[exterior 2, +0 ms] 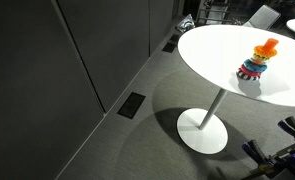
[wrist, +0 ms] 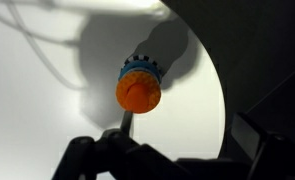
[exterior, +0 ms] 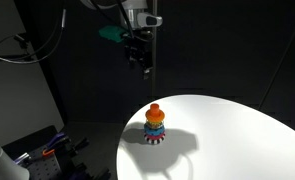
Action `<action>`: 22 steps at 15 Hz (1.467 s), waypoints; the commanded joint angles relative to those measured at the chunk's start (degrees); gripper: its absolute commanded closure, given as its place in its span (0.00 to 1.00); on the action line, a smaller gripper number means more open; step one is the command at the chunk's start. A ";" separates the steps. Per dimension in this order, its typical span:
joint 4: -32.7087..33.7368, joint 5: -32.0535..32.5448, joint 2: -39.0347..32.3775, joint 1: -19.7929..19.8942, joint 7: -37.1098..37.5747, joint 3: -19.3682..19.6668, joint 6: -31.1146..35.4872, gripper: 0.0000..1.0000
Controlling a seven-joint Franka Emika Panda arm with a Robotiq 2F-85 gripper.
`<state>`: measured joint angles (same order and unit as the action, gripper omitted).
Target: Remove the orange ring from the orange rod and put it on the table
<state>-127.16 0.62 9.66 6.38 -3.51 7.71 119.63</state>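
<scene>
The pincer [exterior: 144,68] hangs high over the orange ring [exterior: 155,116]. It is too dark to tell if it is spread. It should go straight down and pinch the ring's sides.

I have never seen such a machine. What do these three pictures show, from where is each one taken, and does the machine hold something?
It is a robot arm ending in a claw for grasping. Two pictures come from cameras standing in the room; in an exterior view the claw hangs in the air above a round white table. The third comes from a camera on the wrist, looking down. On the table stands a small ring-stacking toy, its orange ring on top. The claw seems to hold nothing.
</scene>
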 commanded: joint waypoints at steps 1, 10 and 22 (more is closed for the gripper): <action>0.12 -0.03 -0.02 0.15 -0.03 -0.13 -0.15 0.00; -4.84 0.08 -1.07 2.19 0.88 1.43 7.42 0.00; -8.35 -2.58 -10.12 2.58 0.84 1.76 21.88 0.00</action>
<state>-135.74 -1.07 0.90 8.95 -3.50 9.72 139.55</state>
